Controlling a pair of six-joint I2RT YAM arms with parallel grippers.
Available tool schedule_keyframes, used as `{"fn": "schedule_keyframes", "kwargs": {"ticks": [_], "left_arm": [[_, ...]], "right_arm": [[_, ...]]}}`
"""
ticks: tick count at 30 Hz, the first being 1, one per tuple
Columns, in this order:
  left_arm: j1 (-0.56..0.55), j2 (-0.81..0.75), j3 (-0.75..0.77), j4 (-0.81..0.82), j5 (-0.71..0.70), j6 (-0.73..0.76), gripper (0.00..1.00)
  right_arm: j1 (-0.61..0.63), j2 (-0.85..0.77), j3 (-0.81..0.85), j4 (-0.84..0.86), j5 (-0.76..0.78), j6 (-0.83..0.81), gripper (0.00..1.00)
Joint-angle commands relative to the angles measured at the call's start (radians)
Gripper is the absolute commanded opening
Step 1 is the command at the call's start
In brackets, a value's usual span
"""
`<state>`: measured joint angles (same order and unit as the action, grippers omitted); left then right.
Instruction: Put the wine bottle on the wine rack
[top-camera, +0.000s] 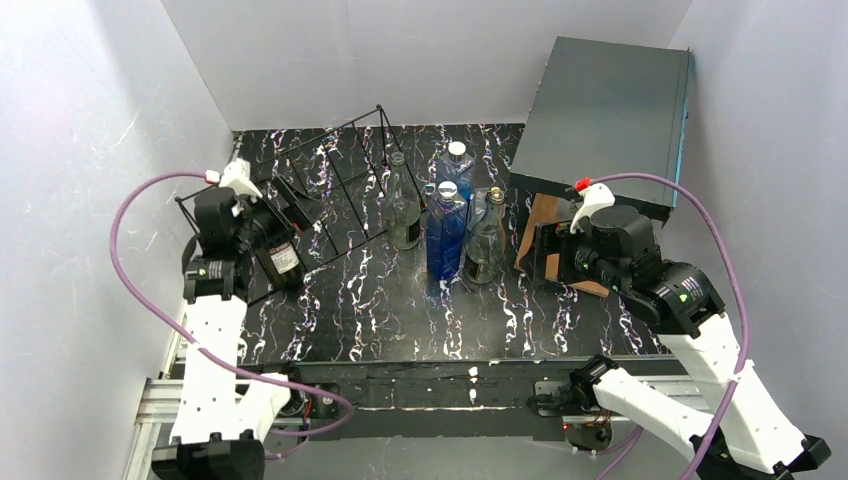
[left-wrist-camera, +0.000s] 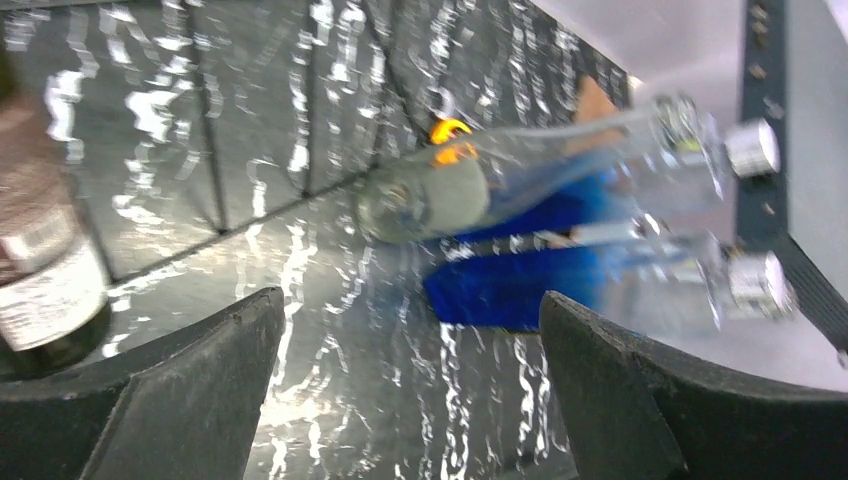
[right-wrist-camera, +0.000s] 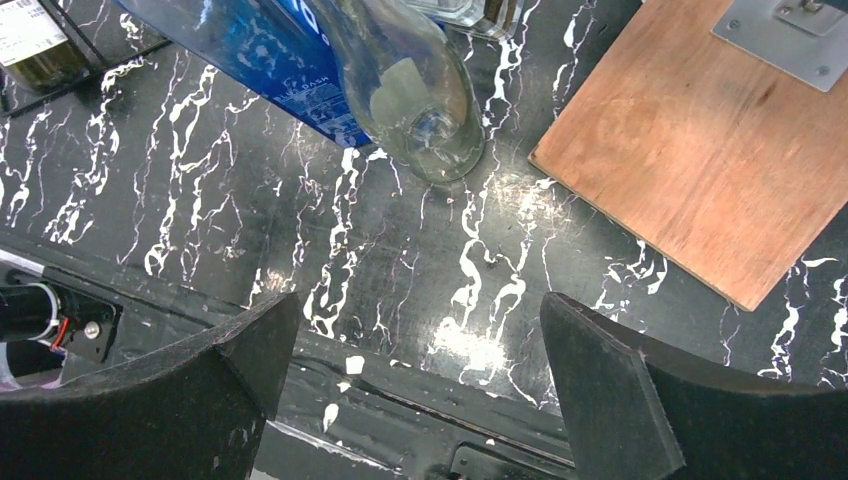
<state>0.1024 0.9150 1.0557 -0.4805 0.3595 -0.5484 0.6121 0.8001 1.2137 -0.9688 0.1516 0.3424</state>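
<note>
The wine bottle (top-camera: 283, 258), dark with a pale label, lies at the lower-left end of the rack (top-camera: 320, 185), left of centre in the top view. The left gripper (top-camera: 262, 232) sits just beside it at its upper left, jaws spread wide with nothing between them. To the right of the rack, mid-frame, stands a tight cluster: a clear bottle (top-camera: 403, 210), two blue bottles (top-camera: 445, 235), and another clear bottle (top-camera: 485, 240). Further right, a grey box (top-camera: 605, 110) rests on a wooden stand (top-camera: 535, 245). The right gripper (top-camera: 535, 262) is close in front of that stand, also wide open and empty.

The left wrist view shows the gripper (left-wrist-camera: 410, 310) open over the marbled table (left-wrist-camera: 330, 400), the wine bottle (left-wrist-camera: 40, 290) outside its left finger at the frame's left edge, rack wires crossing behind, and the cluster blurred at right. The right wrist view shows a clear bottle's base (right-wrist-camera: 425, 120) at upper centre, the wooden stand (right-wrist-camera: 690, 150) at upper right, and the wine bottle's label (right-wrist-camera: 25, 35) in the upper-left corner.
</note>
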Motion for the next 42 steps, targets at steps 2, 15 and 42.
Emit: {"fn": "schedule_keyframes", "kwargs": {"ticks": [2,15,42], "left_arm": [[-0.120,-0.118,-0.107,0.157,0.203,-0.039,0.98],[-0.589,-0.087,-0.134,0.379,0.014,0.111,0.95],[-0.613,0.457,0.170,0.533,-0.420,0.314,0.69]], "right_arm": [[0.006,-0.005,-0.004,0.046,-0.032,0.035,1.00],[0.006,-0.003,-0.005,0.051,-0.040,0.024,1.00],[0.006,-0.016,0.050,-0.012,0.038,-0.019,1.00]]}}
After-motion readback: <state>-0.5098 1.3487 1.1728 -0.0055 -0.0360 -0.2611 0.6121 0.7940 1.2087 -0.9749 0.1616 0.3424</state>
